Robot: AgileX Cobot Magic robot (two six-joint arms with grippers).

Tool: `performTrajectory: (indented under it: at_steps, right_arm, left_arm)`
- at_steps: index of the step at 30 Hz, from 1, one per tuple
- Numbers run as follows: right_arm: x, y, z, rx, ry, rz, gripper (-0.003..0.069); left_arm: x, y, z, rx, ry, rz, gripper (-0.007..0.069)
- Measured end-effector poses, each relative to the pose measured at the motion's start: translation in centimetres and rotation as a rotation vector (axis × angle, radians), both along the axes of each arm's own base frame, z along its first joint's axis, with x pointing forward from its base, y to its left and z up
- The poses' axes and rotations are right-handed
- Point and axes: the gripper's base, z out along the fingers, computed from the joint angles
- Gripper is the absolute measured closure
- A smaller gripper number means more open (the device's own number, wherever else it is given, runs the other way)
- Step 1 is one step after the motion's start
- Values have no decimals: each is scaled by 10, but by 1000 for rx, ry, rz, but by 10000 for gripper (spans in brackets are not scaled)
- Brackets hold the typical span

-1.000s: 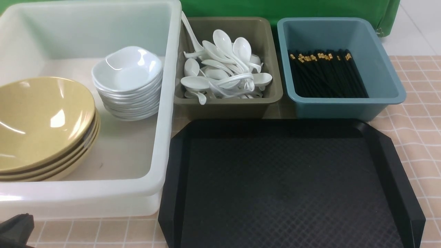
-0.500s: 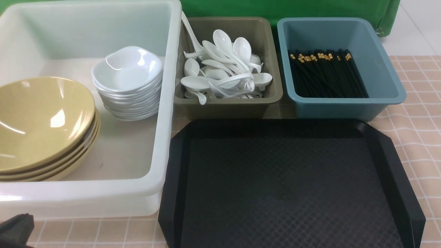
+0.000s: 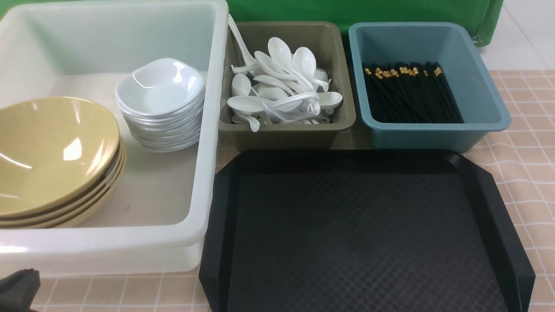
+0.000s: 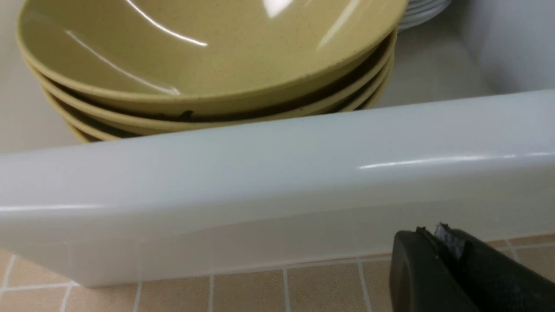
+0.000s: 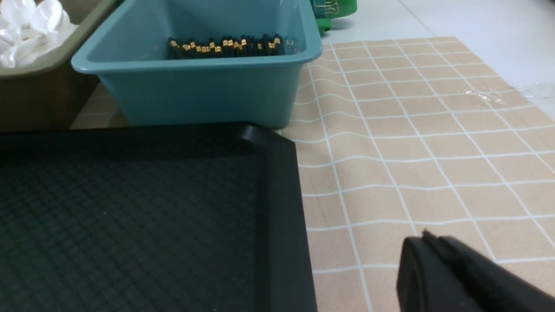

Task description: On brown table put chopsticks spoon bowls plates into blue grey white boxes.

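The white tub (image 3: 208,130) holds a stack of yellow bowls (image 3: 52,151) and a stack of white plates (image 3: 160,91). The olive-grey box (image 3: 286,134) holds several white spoons (image 3: 277,82). The teal-blue box (image 3: 433,134) holds black chopsticks (image 3: 412,95). My left gripper (image 4: 433,236) is shut and empty, low over the table in front of the tub's near wall (image 4: 277,173); its tip shows at the front view's lower left corner (image 3: 19,286). My right gripper (image 5: 427,240) is shut and empty over the checked cloth (image 5: 412,130), beside the tray; it is out of the front view.
A black textured tray (image 3: 360,234) lies empty in front of the two small boxes, touching the tub's right side. A green cloth (image 3: 355,11) hangs behind the boxes. The checked cloth (image 3: 529,143) shows to the right of the tray.
The left gripper's tip has barely moved at the front view's bottom left corner. Nothing else has moved.
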Motion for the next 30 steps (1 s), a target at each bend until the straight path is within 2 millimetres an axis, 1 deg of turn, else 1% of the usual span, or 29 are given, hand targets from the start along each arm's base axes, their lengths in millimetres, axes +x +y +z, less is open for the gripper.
performTrajectory:
  at_steps: [5, 8, 9, 11, 12, 14, 16, 18, 20, 24, 26, 30]
  right_arm:
    - [0, 0, 0, 1, 0, 0, 608]
    - [0, 0, 0, 1, 0, 0, 606]
    - [0, 0, 0, 1, 0, 0, 606]
    - [0, 0, 0, 1, 1, 0, 603]
    - [0, 0, 0, 1, 1, 0, 602]
    - [0, 0, 0, 2, 2, 0, 599]
    - [0, 0, 0, 2, 3, 0, 596]
    - [0, 0, 0, 2, 4, 0, 593]
    - [0, 0, 0, 3, 4, 0, 591]
    - [0, 0, 0, 3, 6, -1, 591]
    - [0, 0, 0, 3, 6, -1, 590]
    - [0, 0, 0, 3, 6, -1, 586]
  left_arm:
    - [-3, 1, 1, 89, -48, -42, 623]
    - [-1, 0, 0, 80, -109, -52, 623]
    - [-1, 0, 0, 62, -145, -52, 623]
    - [0, -2, 1, -27, -289, -42, 623]
    - [0, -2, 1, -36, -289, -40, 623]
    - [-1, -2, -5, -134, -405, -21, 623]
    - [-3, -2, -8, -208, -459, -3, 623]
    - [-5, -1, -9, -227, -467, 11, 623]
    - [-6, 0, -13, -239, -438, 35, 623]
    - [-8, 2, -28, -246, -271, 87, 623]
    - [-9, 2, -33, -246, -222, 96, 623]
    - [-9, 2, -33, -224, -214, 90, 623]
